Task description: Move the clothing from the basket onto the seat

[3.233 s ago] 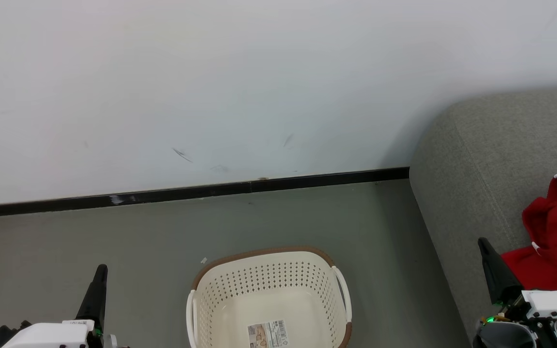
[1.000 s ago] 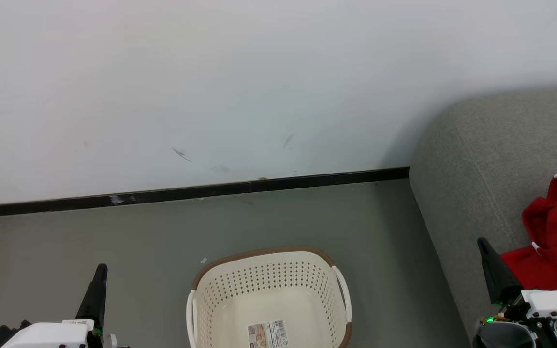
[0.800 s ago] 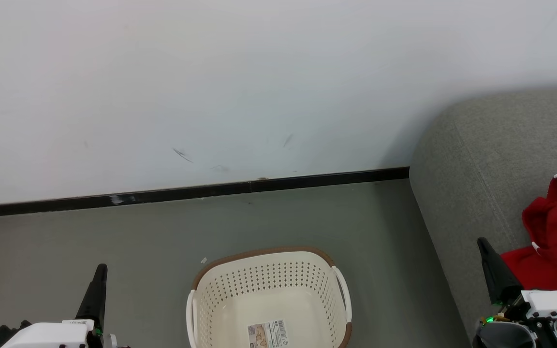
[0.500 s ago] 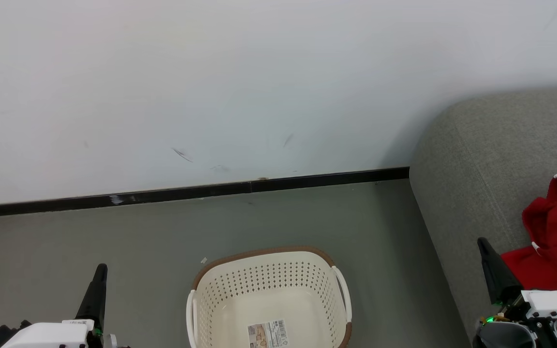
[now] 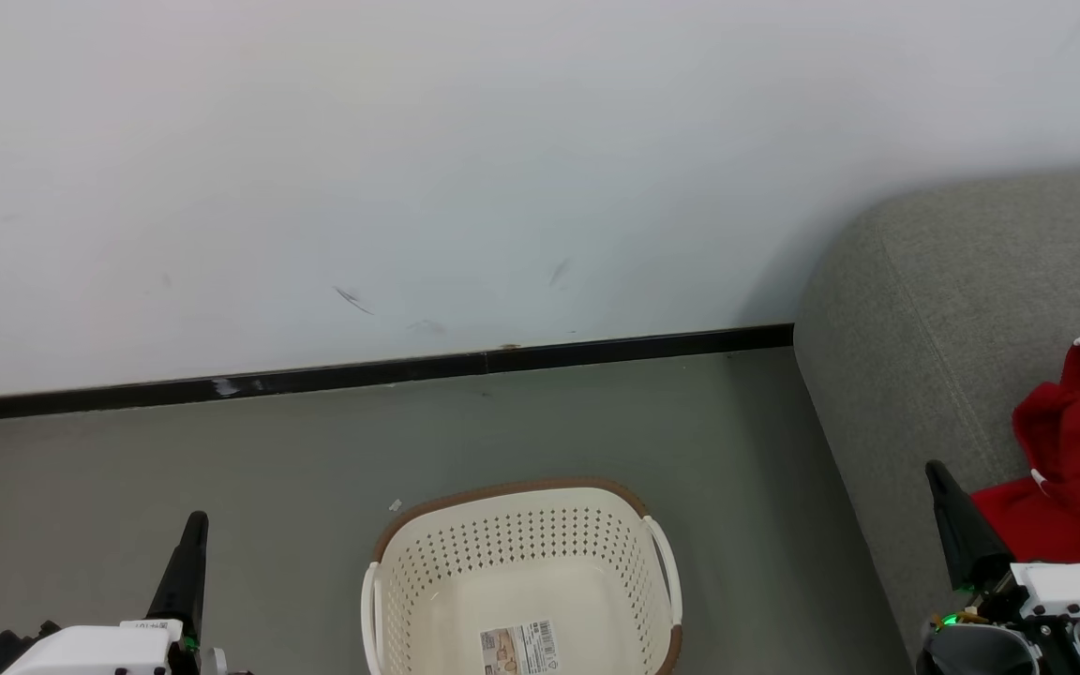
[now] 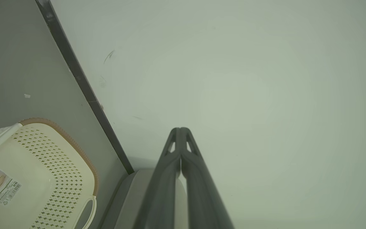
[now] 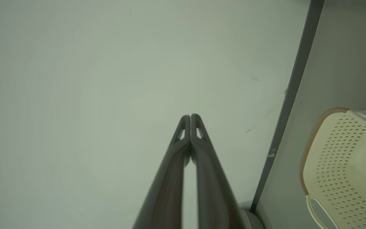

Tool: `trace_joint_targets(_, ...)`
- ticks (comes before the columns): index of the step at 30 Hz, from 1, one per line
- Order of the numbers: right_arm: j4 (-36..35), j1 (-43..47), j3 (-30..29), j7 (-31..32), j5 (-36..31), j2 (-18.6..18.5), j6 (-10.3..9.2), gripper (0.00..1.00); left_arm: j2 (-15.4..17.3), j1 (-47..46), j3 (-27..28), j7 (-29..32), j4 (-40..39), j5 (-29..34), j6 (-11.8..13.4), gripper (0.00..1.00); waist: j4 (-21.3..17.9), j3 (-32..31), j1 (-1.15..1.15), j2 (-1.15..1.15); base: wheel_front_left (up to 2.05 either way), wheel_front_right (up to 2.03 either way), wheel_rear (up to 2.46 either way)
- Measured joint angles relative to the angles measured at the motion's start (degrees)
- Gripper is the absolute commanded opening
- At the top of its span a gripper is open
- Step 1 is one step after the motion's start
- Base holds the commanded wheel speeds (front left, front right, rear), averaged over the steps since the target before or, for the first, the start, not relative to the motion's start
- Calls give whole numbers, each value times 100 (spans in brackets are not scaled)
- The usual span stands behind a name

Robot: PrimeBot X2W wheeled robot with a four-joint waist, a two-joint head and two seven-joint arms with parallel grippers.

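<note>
Two grippers sit low in the head view: left gripper (image 5: 195,530) near left over the floor (image 5: 737,450), right gripper (image 5: 939,480) near right at the seat (image 5: 915,309) edge, both pointing up toward the far wall (image 5: 502,169), holding nothing. Clothing (image 5: 1079,441) lies bunched on the seat, far right, just beside the right gripper. Basket (image 5: 512,544) stands on the floor between the arms, label sticker (image 5: 519,649) on its bottom. Left wrist view: fingers (image 6: 167,178) pressed together, aimed at the wall. Right wrist view: fingers (image 7: 208,178) meet at the tips, same aim.
</note>
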Motion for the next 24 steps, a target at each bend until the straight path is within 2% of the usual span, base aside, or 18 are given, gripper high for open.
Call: trace_joint_targets(24, 0, 0, 0, -1, 0, 0, -1, 0, 0, 0, 1, 0, -2, 0, 0, 0, 0, 0, 0, 0, 0, 0, 0)
